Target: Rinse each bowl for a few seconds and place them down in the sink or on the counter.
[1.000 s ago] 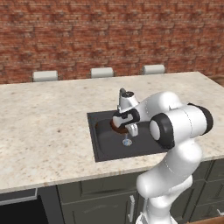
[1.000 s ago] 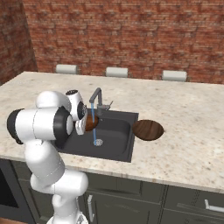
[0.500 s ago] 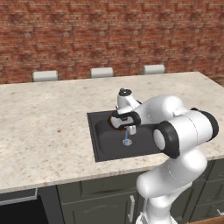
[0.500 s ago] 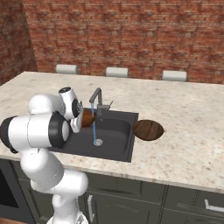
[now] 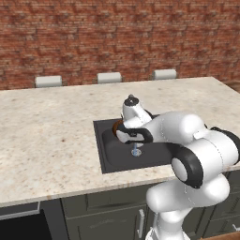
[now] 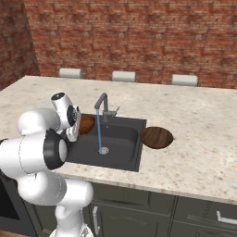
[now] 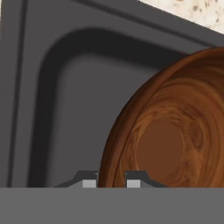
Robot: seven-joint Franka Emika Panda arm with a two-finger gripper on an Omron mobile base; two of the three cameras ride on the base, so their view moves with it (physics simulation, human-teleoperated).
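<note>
Swinging left, my gripper (image 7: pixel 111 183) has carried the round, grainy reddish-brown wooden bowl (image 7: pixel 168 131) clear of the running water. Its fingers pinch the rim over the square matte black sink (image 6: pixel 121 149). A second wooden bowl (image 6: pixel 156 137) sits on the speckled beige counter (image 6: pixel 194 134), right.

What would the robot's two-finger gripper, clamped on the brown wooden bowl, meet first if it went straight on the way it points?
Probably the matte black sink: in the hand view the gripper, shut on the round reddish-brown wooden bowl, looks toward the basin's wall and floor. Depth is unclear.

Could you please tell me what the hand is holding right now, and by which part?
The hand holds a wooden bowl by its rim, pinched between the fingertips, over the sink.
</note>
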